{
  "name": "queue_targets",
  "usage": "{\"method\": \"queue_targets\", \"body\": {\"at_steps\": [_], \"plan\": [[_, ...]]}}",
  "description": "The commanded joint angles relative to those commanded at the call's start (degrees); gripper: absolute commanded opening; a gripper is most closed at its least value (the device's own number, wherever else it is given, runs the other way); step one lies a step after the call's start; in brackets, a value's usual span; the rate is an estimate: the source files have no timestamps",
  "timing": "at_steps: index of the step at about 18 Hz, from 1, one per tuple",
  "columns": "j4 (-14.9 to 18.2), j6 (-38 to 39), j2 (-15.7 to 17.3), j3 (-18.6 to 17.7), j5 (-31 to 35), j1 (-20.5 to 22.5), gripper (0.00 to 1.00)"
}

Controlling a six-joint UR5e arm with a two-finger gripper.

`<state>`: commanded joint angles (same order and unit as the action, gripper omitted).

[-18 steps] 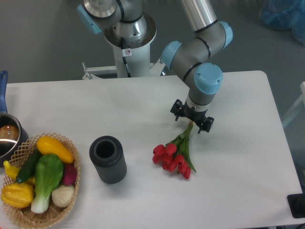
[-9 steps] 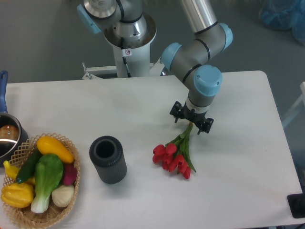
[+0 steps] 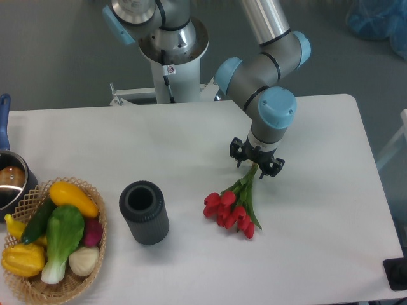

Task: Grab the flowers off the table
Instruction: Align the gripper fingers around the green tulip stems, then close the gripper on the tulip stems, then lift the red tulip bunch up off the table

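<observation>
Camera: one claw (image 3: 257, 161) narrowed around the stems of one bunch of flowers (image 3: 233, 206) lying on one table (image 3: 191, 146).

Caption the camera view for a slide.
Claw over the stems of the flowers lying on the table.
</observation>
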<state>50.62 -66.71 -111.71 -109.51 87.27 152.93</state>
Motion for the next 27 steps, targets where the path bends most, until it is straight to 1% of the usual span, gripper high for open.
{"method": "queue_targets", "body": {"at_steps": [2, 3, 4, 9, 10, 11, 12, 17, 19, 23, 26, 27], "plan": [[0.0, 0.0, -0.1, 0.2, 0.1, 0.0, 0.37], [0.1, 0.1, -0.1, 0.3, 0.1, 0.0, 0.31], [0.1, 0.3, -0.1, 0.3, 0.1, 0.0, 0.28], [0.1, 0.9, -0.1, 0.2, 0.2, 0.0, 0.28], [0.1, 0.9, -0.1, 0.3, 0.2, 0.0, 0.27], [0.1, 0.9, -0.1, 0.3, 0.2, 0.0, 0.15], [0.1, 0.9, 0.0, 0.3, 0.2, 0.0, 0.09], [0.4, 0.7, 0.4, 1.6, 0.7, 0.0, 0.09], [0.6, 0.6, 0.7, 2.8, 0.7, -0.1, 0.1], [0.8, 0.4, 1.8, 6.3, 0.4, -0.3, 0.11], [0.9, 0.9, 2.5, 10.4, 0.0, -1.6, 0.11], [0.8, 1.1, 2.5, 11.2, -0.1, -1.8, 0.11]]}}
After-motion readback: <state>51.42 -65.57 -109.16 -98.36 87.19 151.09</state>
